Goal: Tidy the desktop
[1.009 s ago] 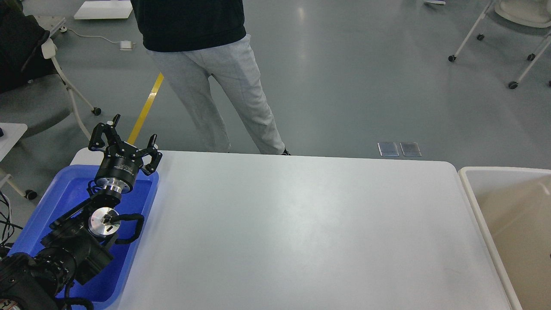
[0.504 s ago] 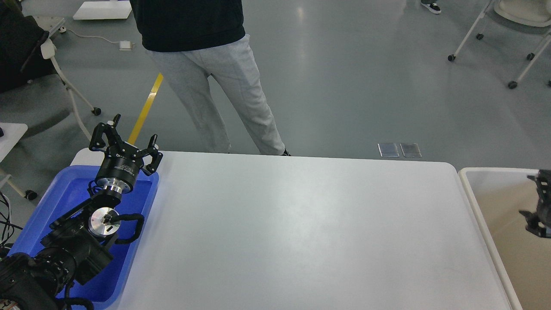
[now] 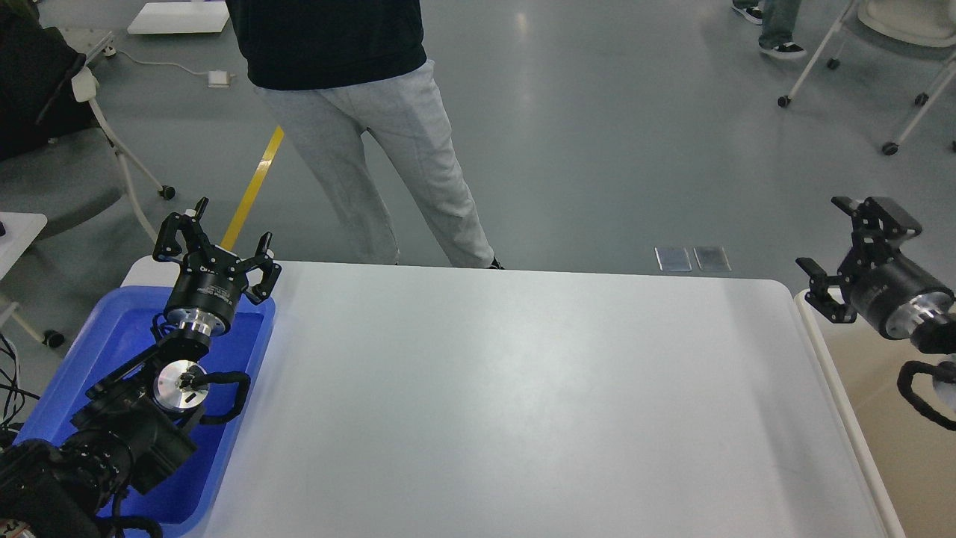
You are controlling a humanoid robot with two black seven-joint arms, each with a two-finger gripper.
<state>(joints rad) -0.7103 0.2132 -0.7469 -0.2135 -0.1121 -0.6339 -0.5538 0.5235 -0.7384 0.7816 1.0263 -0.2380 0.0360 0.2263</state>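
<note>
Desktop [image 3: 523, 403] is lying bare across the middle, nothing showing on it, so tidying is looking finished or nearly so. Blue tray [image 3: 97, 351] is sitting at its left end, cream bin [image 3: 814, 329] at its right. Left gripper [image 3: 215, 246] is hovering over the tray, fingers apart and empty; right gripper [image 3: 851, 250] is hanging above the bin's rim, likewise spread and holding nothing.

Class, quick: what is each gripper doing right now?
Left gripper: open, holding nothing, above the blue tray.
Right gripper: open, holding nothing, over the cream bin.
</note>
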